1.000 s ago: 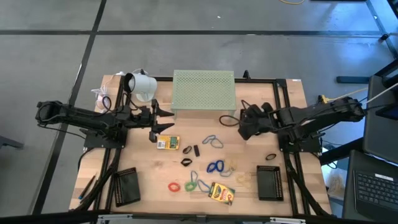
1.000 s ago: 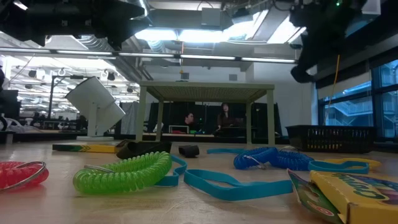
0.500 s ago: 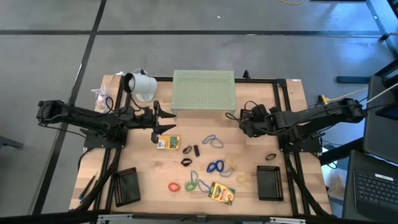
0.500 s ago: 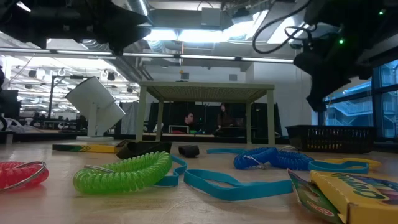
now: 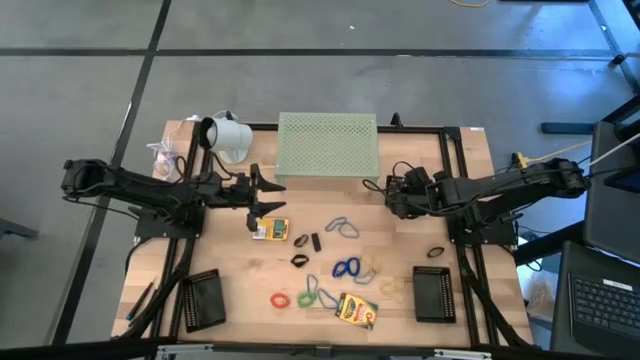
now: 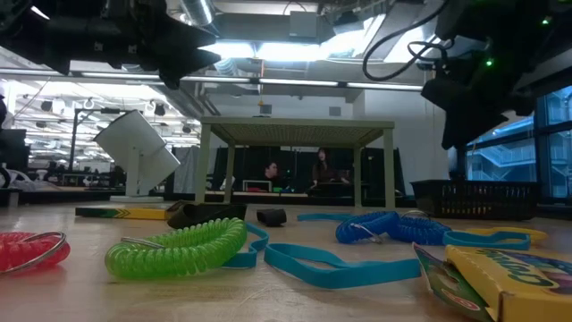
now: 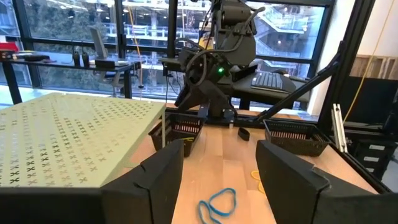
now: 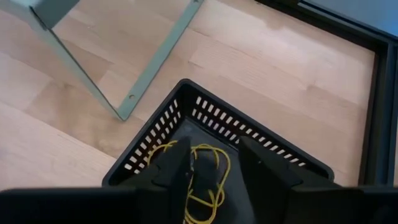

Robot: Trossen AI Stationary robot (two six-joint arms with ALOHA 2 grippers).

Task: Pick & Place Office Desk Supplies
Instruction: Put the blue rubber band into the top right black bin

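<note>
My right hand (image 8: 208,171) hangs over a black slotted plastic basket (image 8: 155,140) near the leg of the pale green perforated stand (image 5: 327,146), right of centre in the high view. Its two dark fingers (image 8: 171,168) stand a little apart with nothing between them; beneath the gap, inside the basket, lies a tangle of thin yellow rubber bands (image 8: 208,180), and I cannot tell whether the fingertips touch it.

My left hand (image 5: 262,193) waits at centre left of the high view, above the wooden worktop (image 5: 400,250), its fingers (image 7: 158,177) partly open and empty.

The other supplies lie loose in the lower middle of that view: a yellow-and-green crayon box (image 5: 270,229) just below my left hand, a second crayon box (image 5: 356,310) nearer the bottom edge, a blue coiled loop (image 5: 347,268), a green coiled loop (image 5: 307,296), a red coiled loop (image 5: 280,299), a flat blue rubber band (image 5: 342,227) and small black clips (image 5: 300,240).
</note>
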